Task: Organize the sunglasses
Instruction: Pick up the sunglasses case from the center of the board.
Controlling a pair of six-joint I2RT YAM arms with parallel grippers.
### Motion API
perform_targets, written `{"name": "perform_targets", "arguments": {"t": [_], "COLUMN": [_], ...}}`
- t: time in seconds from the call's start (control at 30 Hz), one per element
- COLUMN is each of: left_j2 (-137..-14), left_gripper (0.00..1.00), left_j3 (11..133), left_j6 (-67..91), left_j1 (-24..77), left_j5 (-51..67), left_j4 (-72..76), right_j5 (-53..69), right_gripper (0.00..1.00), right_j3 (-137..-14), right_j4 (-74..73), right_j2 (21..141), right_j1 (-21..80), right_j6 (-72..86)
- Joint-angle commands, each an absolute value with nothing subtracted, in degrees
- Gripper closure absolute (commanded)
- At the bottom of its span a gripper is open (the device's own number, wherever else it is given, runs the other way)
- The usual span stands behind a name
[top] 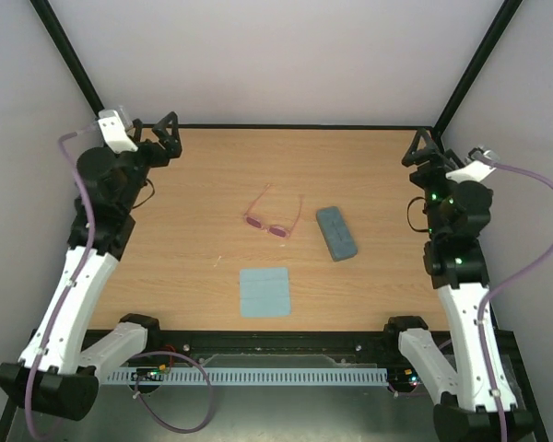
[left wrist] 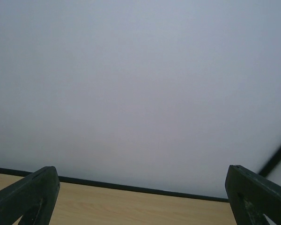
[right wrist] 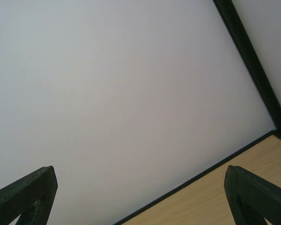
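- The sunglasses (top: 273, 219) are seen lying on the table (top: 194, 230) near its middle, with the arms unfolded and nothing touching them.
- A blue-grey case (top: 336, 233) is laid just beside them to the right, and a light blue cloth (top: 264, 292) is spread flat nearer the arm bases.
- The left pincer (left wrist: 140, 168) is held spread wide at the far left corner, with nothing gripped.
- The right pincer (right wrist: 139, 168) is likewise spread and empty at the far right edge, well apart from the sunglasses.

blue-grey case (top: 336, 233) mid-right | light blue cloth (top: 264, 292) near-centre | wooden table (top: 203, 184)
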State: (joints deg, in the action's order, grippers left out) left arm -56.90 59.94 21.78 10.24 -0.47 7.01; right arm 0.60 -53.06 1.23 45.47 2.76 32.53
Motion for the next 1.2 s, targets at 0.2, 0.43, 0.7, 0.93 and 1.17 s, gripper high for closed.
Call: {"name": "perform_targets", "arguments": {"t": [0.2, 0.43, 0.7, 0.93, 1.17], "left_j2": [-42.69, -45.10, -46.49, -54.94, -60.74], "left_gripper": [0.00, 0.00, 0.00, 0.00, 0.01], "left_j3": [62.16, 55.44, 46.45, 44.10, 41.69], "left_j6": [38.10, 42.86, 42.25, 40.52, 39.01], "left_j1": [9.91, 9.14, 11.49, 27.36, 34.46], "left_j5": [6.94, 22.83, 18.52, 6.00, 4.40], "left_j4": [-11.64, -11.11, -15.98, -18.84, -18.51], "right_j5": [27.03, 28.99, 19.23, 9.49, -9.29], "right_gripper": [0.01, 0.01, 0.01, 0.01, 0.01], "right_j3": [-61.12, -51.82, -45.90, -47.90, -53.40], "right_j4": [-21.91, -21.46, -24.38, -26.94, -33.70], "right_j2": [47.93, 49.17, 56.68, 67.39, 73.18], "right_j1": [3.08, 11.16, 28.27, 38.51, 40.29], "right_j6": [39.96, 41.45, 39.59, 38.19, 32.23]}}
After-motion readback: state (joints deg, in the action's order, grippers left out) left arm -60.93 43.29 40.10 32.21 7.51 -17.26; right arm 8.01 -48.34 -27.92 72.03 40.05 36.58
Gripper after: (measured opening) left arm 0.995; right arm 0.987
